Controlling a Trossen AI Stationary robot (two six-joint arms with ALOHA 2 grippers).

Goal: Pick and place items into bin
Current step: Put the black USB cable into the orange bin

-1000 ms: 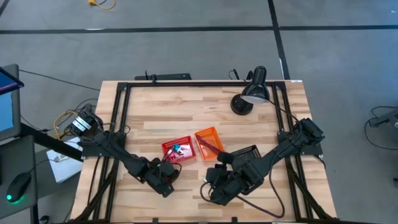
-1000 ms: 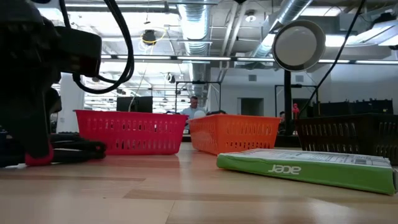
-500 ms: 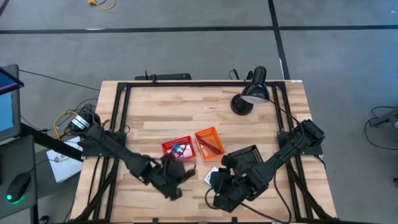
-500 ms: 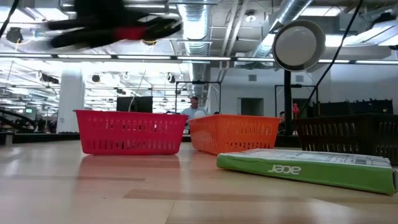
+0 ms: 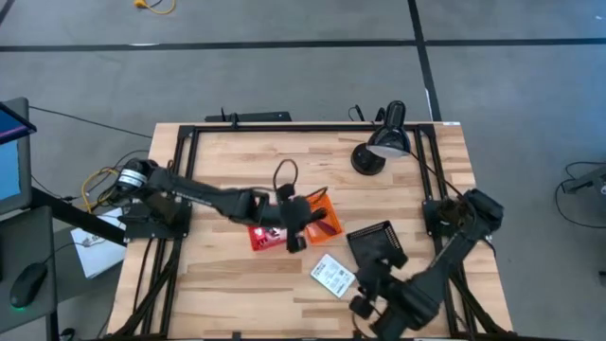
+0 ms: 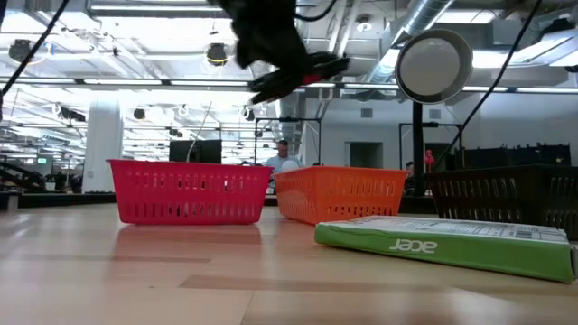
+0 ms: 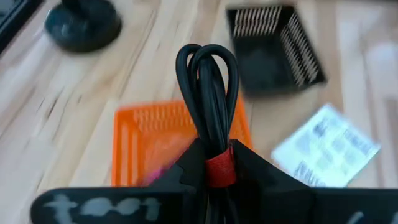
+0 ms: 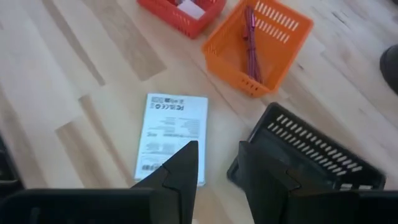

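While stretched across the table toward 3 o'clock, left gripper (image 5: pixel 295 227) clamped on a looped black cable with a red band (image 7: pixel 209 121), held high above the seam between red bin (image 5: pixel 261 238) and orange bin (image 5: pixel 325 224). In the orange bin, thin maroon cord (image 8: pixel 250 38). At 5 o'clock from that bin, thin white printed box (image 5: pixel 332 276) flat on the wood, black bin (image 5: pixel 377 243) just beside. Right gripper (image 8: pixel 216 163) drawn back near the table's front edge, fingers narrowly parted, holding nothing.
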